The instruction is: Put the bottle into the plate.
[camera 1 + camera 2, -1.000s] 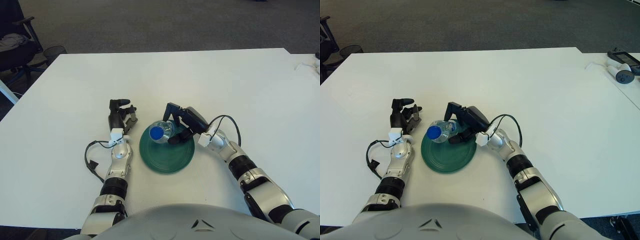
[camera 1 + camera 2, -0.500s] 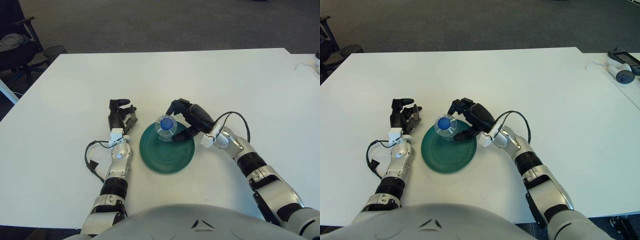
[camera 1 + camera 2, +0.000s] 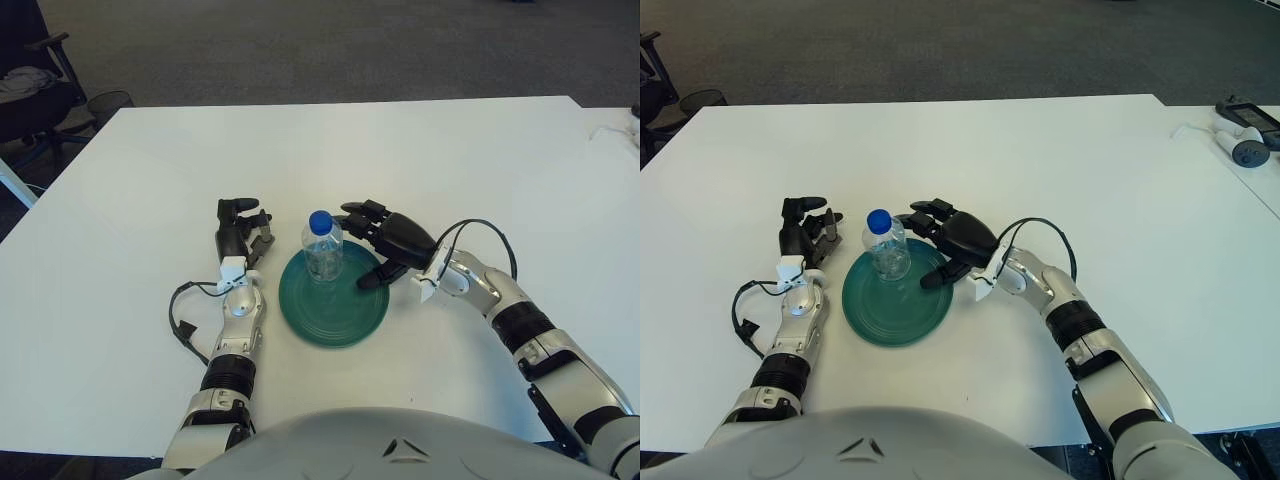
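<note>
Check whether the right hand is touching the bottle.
Apart. In the left eye view, green plate shows between the open right hand and the upright bottle. The left hand is left of the plate.

There is one bottle (image 3: pixel 323 247) with one blue cap (image 3: pixel 319 220), just beside the fingers (image 3: pixel 362 212) of the right hand (image 3: pixel 392 240). There is one green plate (image 3: pixel 335 310), one table (image 3: pixel 480 170), one left hand (image 3: pixel 240 235).
</note>
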